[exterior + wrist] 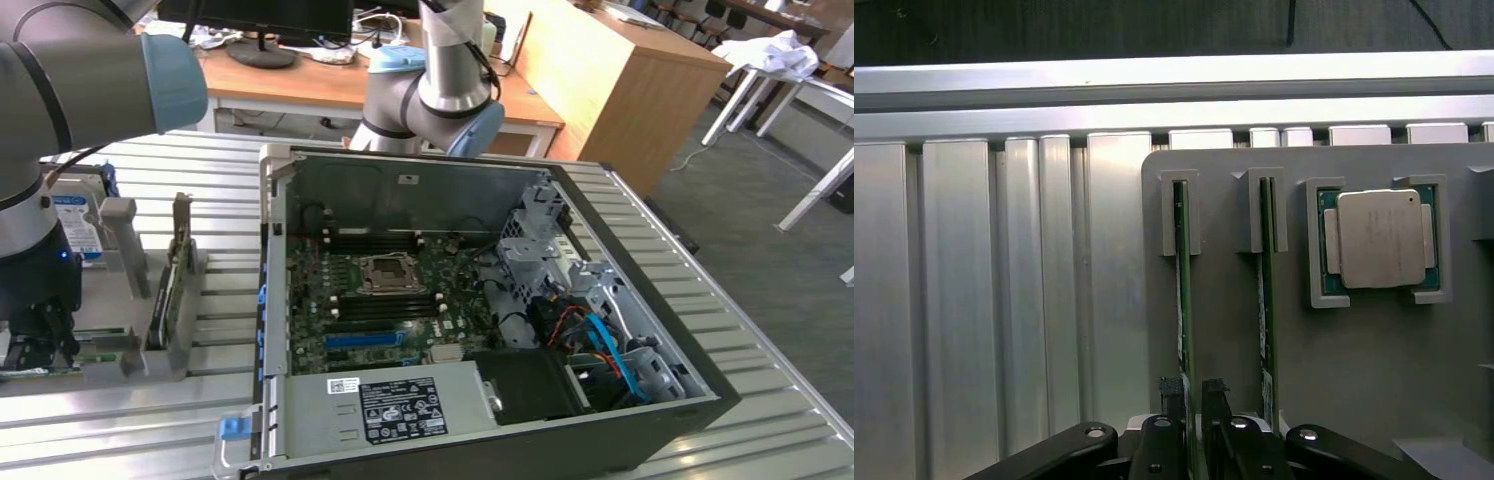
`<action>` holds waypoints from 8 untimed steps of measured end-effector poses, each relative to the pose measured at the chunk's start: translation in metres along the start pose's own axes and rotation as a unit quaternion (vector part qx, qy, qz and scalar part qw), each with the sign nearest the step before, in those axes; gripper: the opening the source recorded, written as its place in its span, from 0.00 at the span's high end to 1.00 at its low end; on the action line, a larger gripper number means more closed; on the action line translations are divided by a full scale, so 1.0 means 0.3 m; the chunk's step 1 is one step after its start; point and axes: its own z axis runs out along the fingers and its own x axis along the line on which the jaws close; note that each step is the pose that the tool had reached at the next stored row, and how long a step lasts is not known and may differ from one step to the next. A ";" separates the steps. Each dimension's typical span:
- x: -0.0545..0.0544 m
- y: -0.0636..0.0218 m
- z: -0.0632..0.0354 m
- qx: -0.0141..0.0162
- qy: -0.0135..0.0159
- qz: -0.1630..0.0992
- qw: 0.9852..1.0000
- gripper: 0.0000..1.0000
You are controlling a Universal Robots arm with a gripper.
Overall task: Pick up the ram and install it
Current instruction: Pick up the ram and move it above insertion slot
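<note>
Two rams stand on edge in the slots of a grey holder (1354,380). One is the ram (1181,290) that runs down between my fingers; the second ram (1264,290) stands one slot over. My gripper (1193,392) straddles the near end of the first ram, with one black finger (1172,400) on each side, part open around its thin green edge. The stick still sits in its slot. In the exterior view, my arm (34,200) reaches down over the holder at the left, beside the open computer case (601,300) with its motherboard (380,290).
A processor chip (1379,240) lies in a pocket of the holder, beyond the second ram. A blue-labelled hard drive (80,225) stands behind the holder. The ribbed aluminium table (1004,300) runs around it. A wooden desk (614,70) stands behind the case.
</note>
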 end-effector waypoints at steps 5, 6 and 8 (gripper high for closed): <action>0.000 0.000 -0.001 0.000 0.000 0.000 1.000 0.78; 0.000 0.000 -0.002 0.000 0.000 0.000 1.000 0.78; 0.000 0.000 -0.003 0.000 0.000 0.000 1.000 0.78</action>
